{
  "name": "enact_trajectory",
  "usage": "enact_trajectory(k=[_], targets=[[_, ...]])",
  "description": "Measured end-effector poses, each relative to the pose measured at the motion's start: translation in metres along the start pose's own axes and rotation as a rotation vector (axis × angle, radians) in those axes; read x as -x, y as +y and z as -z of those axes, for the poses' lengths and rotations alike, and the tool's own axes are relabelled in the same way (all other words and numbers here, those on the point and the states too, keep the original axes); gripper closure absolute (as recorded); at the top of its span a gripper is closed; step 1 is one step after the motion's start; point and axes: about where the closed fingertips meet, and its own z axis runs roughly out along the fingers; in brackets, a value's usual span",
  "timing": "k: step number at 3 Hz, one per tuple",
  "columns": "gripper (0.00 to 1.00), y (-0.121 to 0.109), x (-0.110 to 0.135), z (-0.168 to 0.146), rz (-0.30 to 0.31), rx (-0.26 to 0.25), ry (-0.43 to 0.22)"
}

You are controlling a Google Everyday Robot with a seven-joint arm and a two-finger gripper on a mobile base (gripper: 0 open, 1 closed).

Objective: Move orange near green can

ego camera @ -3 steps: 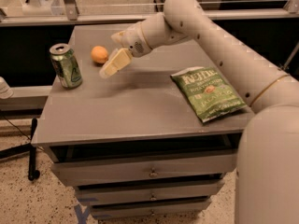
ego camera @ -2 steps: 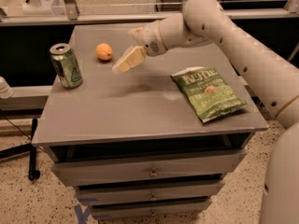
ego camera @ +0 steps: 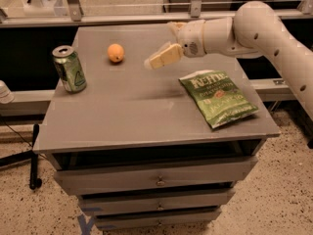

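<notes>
The orange point(ego camera: 116, 53) lies on the grey table top point(ego camera: 132, 111) at the back left, free of any grip. The green can point(ego camera: 69, 68) stands upright to its left and a little nearer the front, a short gap apart from it. My gripper point(ego camera: 155, 60) hovers above the table to the right of the orange, about a can's height away from it, pointing left and down. It holds nothing that I can see. The white arm point(ego camera: 254, 26) reaches in from the right.
A flat green chip bag point(ego camera: 217, 97) lies on the right side of the table, below the arm. Drawers point(ego camera: 156, 180) sit under the table's front edge. A metal rail point(ego camera: 122, 6) runs behind the table.
My gripper has drawn away to the right of the orange. The orange has shifted slightly right, away from the can. The can and bag have not moved.
</notes>
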Motion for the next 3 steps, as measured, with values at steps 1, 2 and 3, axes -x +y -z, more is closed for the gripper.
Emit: enact_trajectory(k=[1,2,3], targets=[[0.0,-0.026,-0.007,0.029,-0.012,-0.082,-0.034],[0.0,-0.026,-0.007,0.028,-0.012,-0.081,-0.034],[0.0,-0.022,-0.011,0.011,-0.011,-0.053,-0.026]])
